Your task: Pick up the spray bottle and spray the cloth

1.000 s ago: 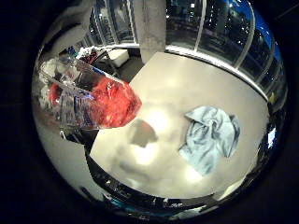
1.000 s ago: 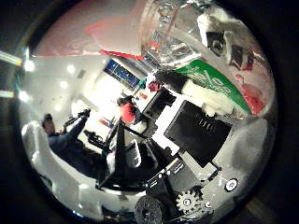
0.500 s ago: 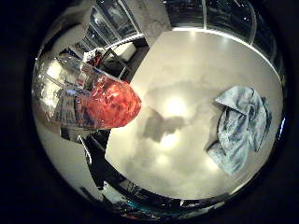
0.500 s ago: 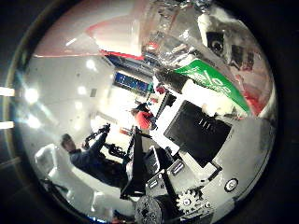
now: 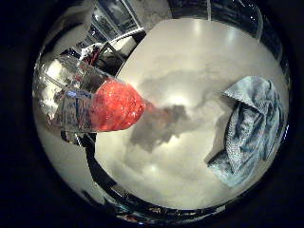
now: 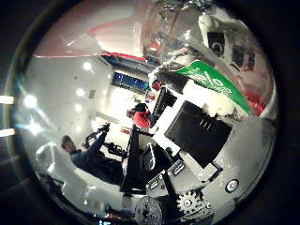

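A clear spray bottle [image 5: 95,107] with red liquid in its base lies close across my palm, held in the air above the white table [image 5: 180,166]. Its green label [image 6: 213,82] shows in the thumb side view, where the white and black fingers [image 6: 197,129] of my right hand [image 6: 187,154] are curled against the bottle. A crumpled blue-grey cloth [image 5: 251,128] lies on the table, apart from the bottle. The shadow [image 5: 159,126] of hand and bottle falls on the table between them. The bottle's spray head is hidden.
The table's near edge [image 5: 102,175] runs under the bottle, with dark floor and furniture beyond it. Large windows [image 5: 223,14] stand behind the table's far edge.
The camera has moved with the hand: table and cloth fill more of the view, and the cloth now lies further out to the side. The bottle stays in the hand.
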You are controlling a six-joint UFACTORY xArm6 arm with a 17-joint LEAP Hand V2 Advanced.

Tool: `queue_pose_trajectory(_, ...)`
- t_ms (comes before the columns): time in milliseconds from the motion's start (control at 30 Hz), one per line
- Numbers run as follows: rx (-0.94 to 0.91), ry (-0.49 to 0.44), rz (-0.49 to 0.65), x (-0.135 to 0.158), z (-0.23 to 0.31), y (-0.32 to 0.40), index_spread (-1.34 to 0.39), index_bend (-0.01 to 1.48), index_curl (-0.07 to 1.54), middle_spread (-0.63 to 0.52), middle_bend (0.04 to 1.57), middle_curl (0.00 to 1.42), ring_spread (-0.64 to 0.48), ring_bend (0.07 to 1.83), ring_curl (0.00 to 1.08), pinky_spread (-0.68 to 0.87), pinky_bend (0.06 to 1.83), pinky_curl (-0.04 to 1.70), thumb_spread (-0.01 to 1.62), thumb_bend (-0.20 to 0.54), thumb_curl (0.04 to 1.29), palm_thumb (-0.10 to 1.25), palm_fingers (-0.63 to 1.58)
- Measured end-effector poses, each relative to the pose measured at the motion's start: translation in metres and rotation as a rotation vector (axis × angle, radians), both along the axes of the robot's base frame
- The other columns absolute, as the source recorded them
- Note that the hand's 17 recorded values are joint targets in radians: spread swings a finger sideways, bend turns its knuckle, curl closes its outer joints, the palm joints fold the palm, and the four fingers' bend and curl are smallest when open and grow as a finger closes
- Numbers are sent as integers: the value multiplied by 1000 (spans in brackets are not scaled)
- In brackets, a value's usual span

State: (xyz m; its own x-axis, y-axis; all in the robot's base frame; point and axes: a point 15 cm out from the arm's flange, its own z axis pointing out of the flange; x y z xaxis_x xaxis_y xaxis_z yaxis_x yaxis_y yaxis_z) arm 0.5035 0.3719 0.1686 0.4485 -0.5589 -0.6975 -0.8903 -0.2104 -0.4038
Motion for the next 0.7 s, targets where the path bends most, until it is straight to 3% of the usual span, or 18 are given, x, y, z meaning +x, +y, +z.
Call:
queue_pose_trajectory(167,-9,1,16,-2,-13,-1,-189,1109,708,-71,1289,612,-172,1312,689,-197,911,1288,1075,-19,669,875,1182)
queue_pose_trajectory(333,-21,-6,38,-6,-19,-2,-240,888,647,-96,1183,562,-176,1248,610,-301,838,1107,1090,-30,604,831,1107)
queue_pose_trajectory(367,-24,-9,43,-7,-20,-2,-288,723,614,-122,1057,530,-199,1245,595,-353,896,1073,1079,-39,580,804,888)
queue_pose_trajectory(433,-30,-16,60,-10,-21,-2,-326,624,604,-143,978,512,-218,1230,590,-397,941,1041,1073,-38,561,785,762)
queue_pose_trajectory(467,-38,-19,73,-12,-23,-2,-368,563,596,-149,859,484,-235,1152,586,-380,935,1051,1071,-38,543,763,391)
queue_pose_trajectory(500,-48,-22,89,-14,-24,-2,-395,526,563,-153,821,460,-245,1104,554,-371,921,1027,1068,-36,533,753,344)
queue_pose_trajectory(533,-63,-25,107,-16,-26,-4,-411,522,548,-151,784,449,-238,1030,530,-317,825,1024,1069,-34,522,744,154)
queue_pose_trajectory(567,-80,-27,125,-19,-29,-5,-434,473,497,-128,704,409,-207,877,457,-197,742,973,1062,-36,498,718,-1)
queue_pose_trajectory(700,-134,-42,181,-24,-35,-10,-441,341,408,-76,538,347,-117,661,333,78,593,843,1044,-35,450,680,-90)
